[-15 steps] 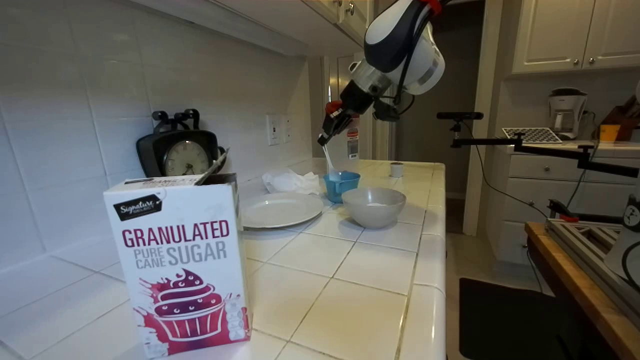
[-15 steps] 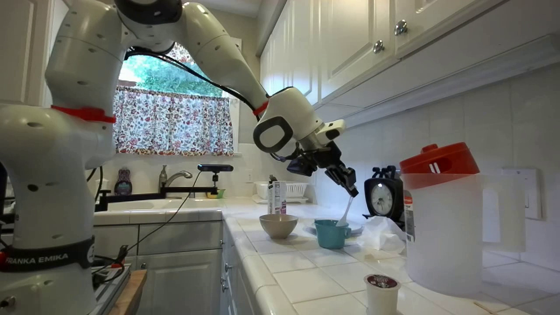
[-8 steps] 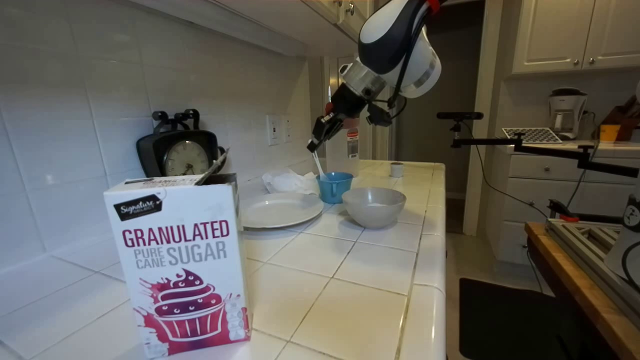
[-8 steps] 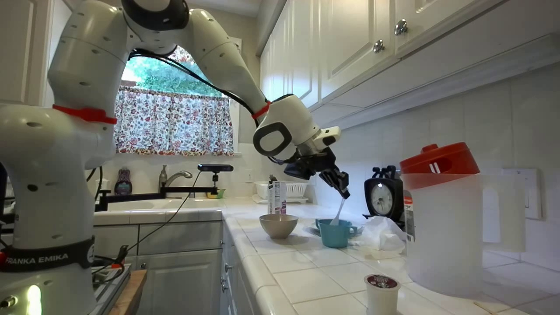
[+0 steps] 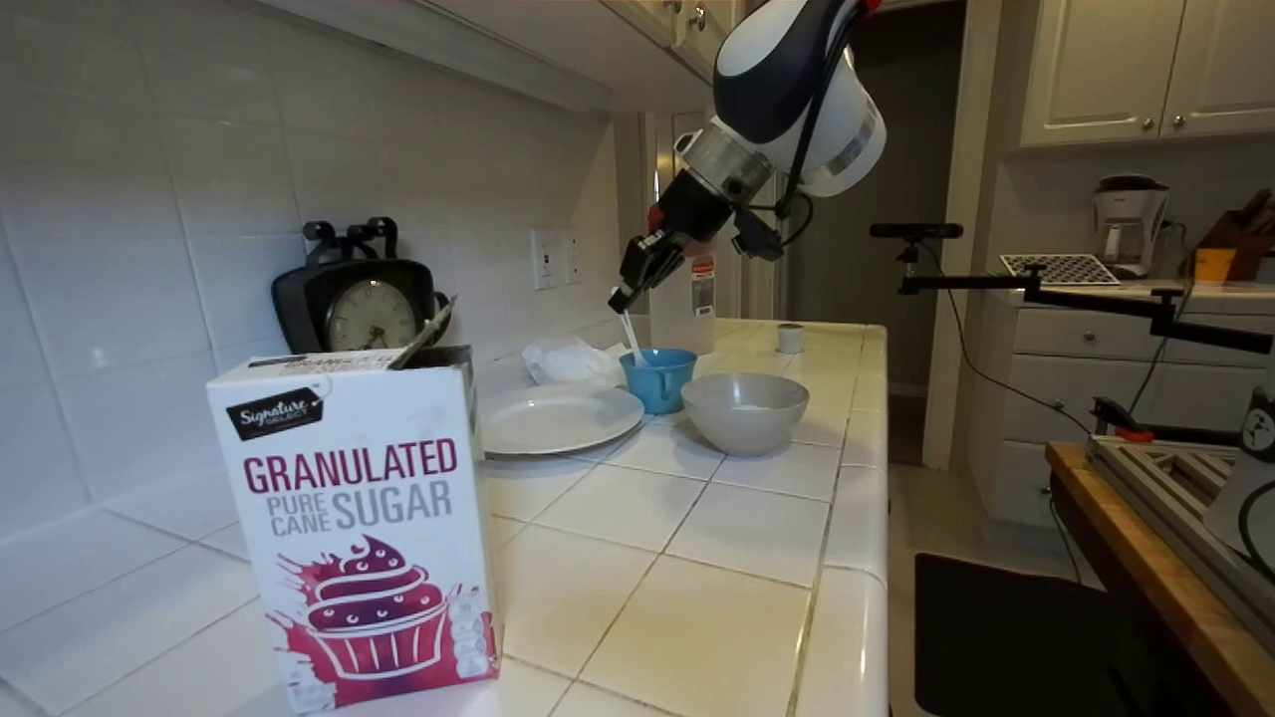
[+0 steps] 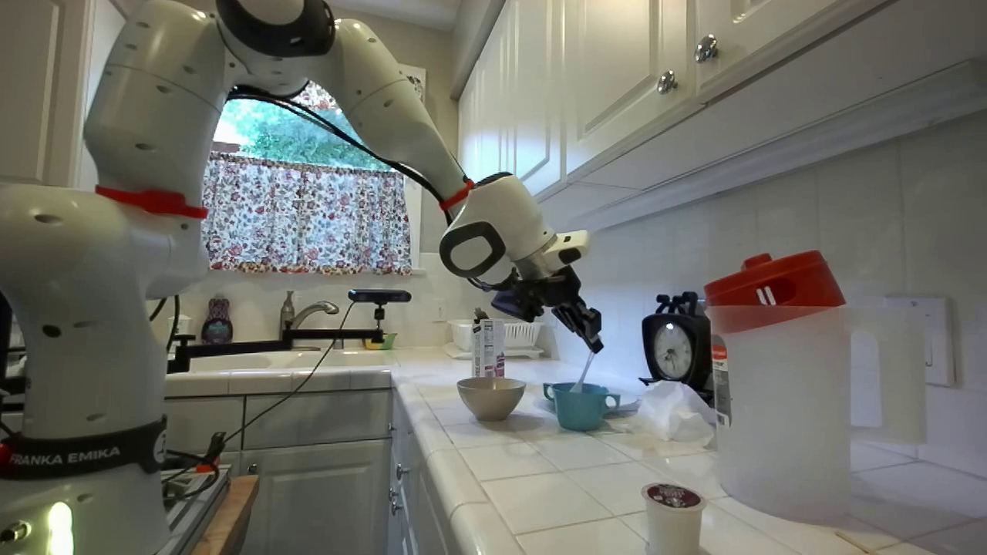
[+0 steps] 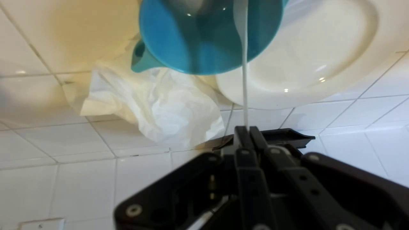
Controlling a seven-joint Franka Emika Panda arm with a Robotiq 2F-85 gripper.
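Wrist view: we see the gripper (image 7: 248, 129) with its fingers (image 7: 243, 156) pinched together on the thin handle of a white spoon (image 7: 245, 86), whose broad end reaches inside a blue cup (image 7: 204, 60). Whether the spoon touches the cup's bottom, we cannot tell. In both exterior views we find the spoon slanting down from the fingertips, and the cup standing upright on the white tiled counter (image 5: 697, 612). Just beside the cup we see a white plate (image 5: 558, 418) and a crumpled white paper (image 7: 179, 111), and near them a grey bowl (image 5: 742, 428) with something pale (image 5: 749, 407) in it. In an exterior view we have a box of granulated sugar (image 5: 359, 538) closest to us, with a black clock (image 5: 374, 317) behind it by the tiled wall (image 5: 478, 189). We also spot a translucent pitcher (image 6: 783, 408) with a tilted red lid (image 6: 775, 284), and a small white pod (image 6: 673, 524) near it
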